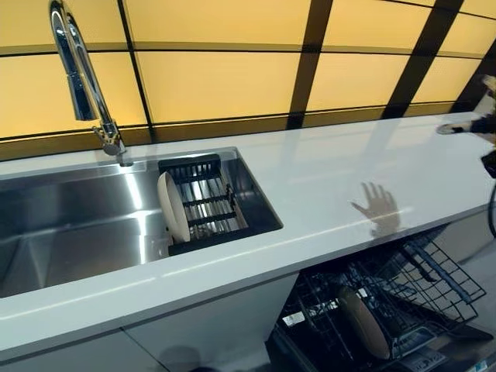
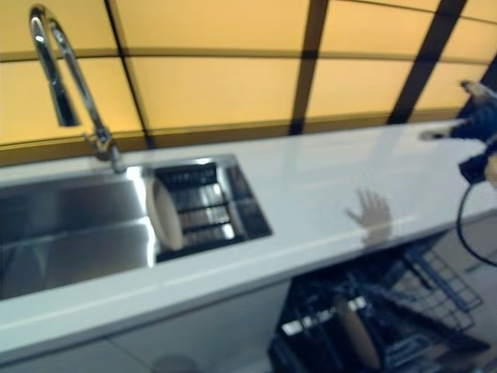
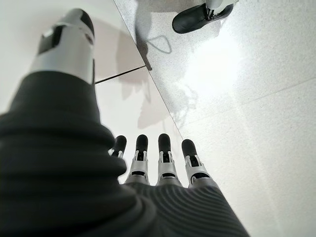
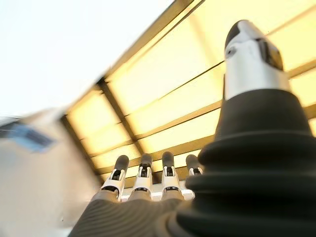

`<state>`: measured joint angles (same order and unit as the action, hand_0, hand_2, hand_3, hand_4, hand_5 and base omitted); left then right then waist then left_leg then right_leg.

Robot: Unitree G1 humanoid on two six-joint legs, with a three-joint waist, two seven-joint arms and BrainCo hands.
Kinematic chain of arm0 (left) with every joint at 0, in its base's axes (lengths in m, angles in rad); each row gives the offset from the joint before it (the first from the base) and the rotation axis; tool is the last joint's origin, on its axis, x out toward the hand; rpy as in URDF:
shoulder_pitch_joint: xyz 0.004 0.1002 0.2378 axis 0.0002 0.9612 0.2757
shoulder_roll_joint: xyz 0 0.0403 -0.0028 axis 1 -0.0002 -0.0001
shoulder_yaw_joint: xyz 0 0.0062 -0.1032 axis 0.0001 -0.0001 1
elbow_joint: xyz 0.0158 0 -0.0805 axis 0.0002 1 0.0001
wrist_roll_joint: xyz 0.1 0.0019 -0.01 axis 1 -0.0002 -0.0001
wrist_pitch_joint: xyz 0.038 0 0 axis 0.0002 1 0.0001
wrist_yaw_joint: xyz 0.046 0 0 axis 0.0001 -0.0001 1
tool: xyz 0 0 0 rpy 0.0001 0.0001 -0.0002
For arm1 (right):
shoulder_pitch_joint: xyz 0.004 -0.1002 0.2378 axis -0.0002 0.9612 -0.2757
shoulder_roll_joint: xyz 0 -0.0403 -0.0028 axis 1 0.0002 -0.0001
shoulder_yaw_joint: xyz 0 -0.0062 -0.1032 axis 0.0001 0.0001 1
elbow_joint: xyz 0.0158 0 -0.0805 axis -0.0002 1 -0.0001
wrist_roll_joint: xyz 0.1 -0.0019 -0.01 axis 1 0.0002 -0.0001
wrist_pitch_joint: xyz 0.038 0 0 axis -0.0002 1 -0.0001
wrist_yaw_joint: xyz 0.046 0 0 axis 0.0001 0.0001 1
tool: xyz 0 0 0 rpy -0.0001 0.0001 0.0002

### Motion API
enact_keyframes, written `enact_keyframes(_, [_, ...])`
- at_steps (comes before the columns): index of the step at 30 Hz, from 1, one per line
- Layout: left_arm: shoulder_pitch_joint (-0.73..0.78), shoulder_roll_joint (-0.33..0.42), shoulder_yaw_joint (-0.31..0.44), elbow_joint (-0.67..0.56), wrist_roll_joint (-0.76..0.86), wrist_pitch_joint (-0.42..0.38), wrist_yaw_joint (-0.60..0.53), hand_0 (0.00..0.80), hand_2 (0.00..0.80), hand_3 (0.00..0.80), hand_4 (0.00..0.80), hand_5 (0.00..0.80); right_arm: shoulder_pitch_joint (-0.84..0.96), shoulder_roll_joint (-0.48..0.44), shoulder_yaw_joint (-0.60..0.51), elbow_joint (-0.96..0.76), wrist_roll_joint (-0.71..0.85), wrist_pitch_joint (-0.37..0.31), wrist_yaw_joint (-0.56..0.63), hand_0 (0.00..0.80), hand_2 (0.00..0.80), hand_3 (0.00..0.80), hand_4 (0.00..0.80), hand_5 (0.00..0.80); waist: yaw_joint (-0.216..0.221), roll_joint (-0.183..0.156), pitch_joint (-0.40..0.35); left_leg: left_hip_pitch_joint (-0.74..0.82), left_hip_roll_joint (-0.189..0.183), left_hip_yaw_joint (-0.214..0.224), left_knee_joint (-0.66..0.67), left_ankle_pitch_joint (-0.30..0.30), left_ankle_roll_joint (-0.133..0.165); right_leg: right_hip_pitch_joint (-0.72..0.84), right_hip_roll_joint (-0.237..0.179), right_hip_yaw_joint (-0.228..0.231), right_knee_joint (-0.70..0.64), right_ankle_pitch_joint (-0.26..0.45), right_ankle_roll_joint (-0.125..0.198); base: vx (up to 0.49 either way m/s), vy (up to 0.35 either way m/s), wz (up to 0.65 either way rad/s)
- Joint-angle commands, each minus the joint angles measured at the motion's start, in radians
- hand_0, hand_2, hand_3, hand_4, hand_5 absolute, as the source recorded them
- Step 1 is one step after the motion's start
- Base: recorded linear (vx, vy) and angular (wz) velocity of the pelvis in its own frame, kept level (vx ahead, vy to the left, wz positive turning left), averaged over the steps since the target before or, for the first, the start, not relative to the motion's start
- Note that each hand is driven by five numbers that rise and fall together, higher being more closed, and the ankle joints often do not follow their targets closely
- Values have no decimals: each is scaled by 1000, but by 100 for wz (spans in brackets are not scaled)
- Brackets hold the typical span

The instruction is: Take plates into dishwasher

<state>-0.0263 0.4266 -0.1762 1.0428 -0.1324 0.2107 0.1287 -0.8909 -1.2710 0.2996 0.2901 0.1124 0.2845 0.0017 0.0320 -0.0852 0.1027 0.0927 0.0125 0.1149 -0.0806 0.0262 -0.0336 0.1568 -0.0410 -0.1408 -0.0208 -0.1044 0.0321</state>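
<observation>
One plate (image 1: 173,207) stands on edge in the black rack (image 1: 203,203) inside the steel sink (image 1: 70,232), and another plate (image 1: 366,321) stands in the wire lower rack (image 1: 403,298) of the open dishwasher under the white counter (image 1: 325,178). Left hand (image 3: 158,165) hangs over the floor, fingers straight, empty. Right hand (image 4: 148,182) is raised, fingers straight, empty.

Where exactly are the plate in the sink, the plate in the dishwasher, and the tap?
Sink plate (image 1: 173,207), left eye view, its face.
Dishwasher plate (image 1: 366,322), left eye view, its face.
Tap (image 1: 75,58), left eye view, its curved spout.
</observation>
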Motion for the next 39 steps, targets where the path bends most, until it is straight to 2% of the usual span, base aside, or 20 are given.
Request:
enact_keyframes(1, [-13,28,-25,0,5,-3,-1,0,0,0,0,0,-129,-30,77,-8,-136,-123,15,0,0,0,0,0,57,-76,-37,12,-44,-36,54,-87,41,-80,-32,-17,-38,172,116,42,-26,24])
enact_keyframes(7, [14,29,-35,-2,27,-30,-14,0,0,0,0,0,-254,-17,231,-17,-289,-245,-9,0,0,0,0,0,98,-100,-30,6,-42,-57,50,-81,38,-67,-36,-54,-49,176,120,43,-34,23])
enact_keyframes(15, [59,45,-33,-28,45,-45,-34,0,0,0,0,0,-294,-30,308,-67,-415,-306,-37,0,0,0,0,0,143,-127,-7,-3,-38,-81,28,-64,37,-69,-35,-95,-53,186,129,73,-27,21])
enact_keyframes(21, [83,69,-42,-32,59,-70,-38,0,0,0,0,0,-281,-36,323,-74,-470,-305,-69,0,0,0,0,0,171,-152,31,-32,-26,-88,16,-46,36,-90,-26,-118,-59,199,131,41,-78,18])
enact_keyframes(24, [88,71,-43,-32,56,-78,-35,0,0,0,0,0,-284,-42,338,-79,-500,-315,-79,0,0,0,0,0,175,-151,45,-40,-24,-90,12,-42,36,-95,-25,-128,-58,201,131,45,-8,16])
enact_keyframes(32, [78,108,-52,-41,32,-109,-29,0,0,0,0,0,-300,-33,375,-93,-544,-278,-125,0,0,0,0,0,198,-161,120,-91,-18,-113,5,-27,33,-130,-23,-149,-56,208,133,-19,-38,20])
enact_keyframes(39, [86,111,-56,-49,32,-130,-30,0,0,0,0,0,-310,-19,393,-96,-550,-270,-148,0,0,0,0,0,212,-167,146,-104,-18,-127,3,-22,33,-138,-23,-168,-52,211,133,19,-9,15])
